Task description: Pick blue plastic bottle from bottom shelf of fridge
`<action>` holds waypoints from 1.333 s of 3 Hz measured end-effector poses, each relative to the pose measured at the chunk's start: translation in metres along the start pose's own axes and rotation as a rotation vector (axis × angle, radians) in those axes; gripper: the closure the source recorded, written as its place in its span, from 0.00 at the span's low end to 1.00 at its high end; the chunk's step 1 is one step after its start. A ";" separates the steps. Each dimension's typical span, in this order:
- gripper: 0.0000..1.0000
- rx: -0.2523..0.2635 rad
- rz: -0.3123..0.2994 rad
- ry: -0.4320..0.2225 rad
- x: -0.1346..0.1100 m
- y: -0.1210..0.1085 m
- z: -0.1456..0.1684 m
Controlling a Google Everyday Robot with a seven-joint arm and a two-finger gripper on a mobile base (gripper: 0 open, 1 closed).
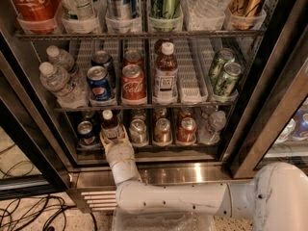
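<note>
The fridge stands open in front of me, its racks full of cans and bottles. The blue plastic bottle, small with dark drink and a white cap, stands upright near the left of the bottom shelf. My gripper is at the front of that shelf, right at the lower part of the bottle, and hides its base. My white arm reaches in from the lower right, across the steel sill.
On the bottom shelf a blue can stands left of the bottle and a silver can right of it. The rack above holds a taller brown bottle and water bottles. A dark door frame stands at the right; cables lie on the floor.
</note>
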State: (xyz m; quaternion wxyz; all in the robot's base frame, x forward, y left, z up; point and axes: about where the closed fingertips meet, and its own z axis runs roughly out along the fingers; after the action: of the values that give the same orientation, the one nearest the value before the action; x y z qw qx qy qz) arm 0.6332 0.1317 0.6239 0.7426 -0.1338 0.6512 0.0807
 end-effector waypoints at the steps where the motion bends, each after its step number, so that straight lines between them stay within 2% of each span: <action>1: 1.00 -0.011 0.011 0.001 -0.003 0.001 -0.002; 4: 1.00 -0.044 0.024 0.010 -0.014 0.000 -0.021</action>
State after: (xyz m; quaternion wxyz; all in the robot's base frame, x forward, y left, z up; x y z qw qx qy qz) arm 0.6116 0.1266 0.6355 0.7353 -0.1425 0.6545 0.1033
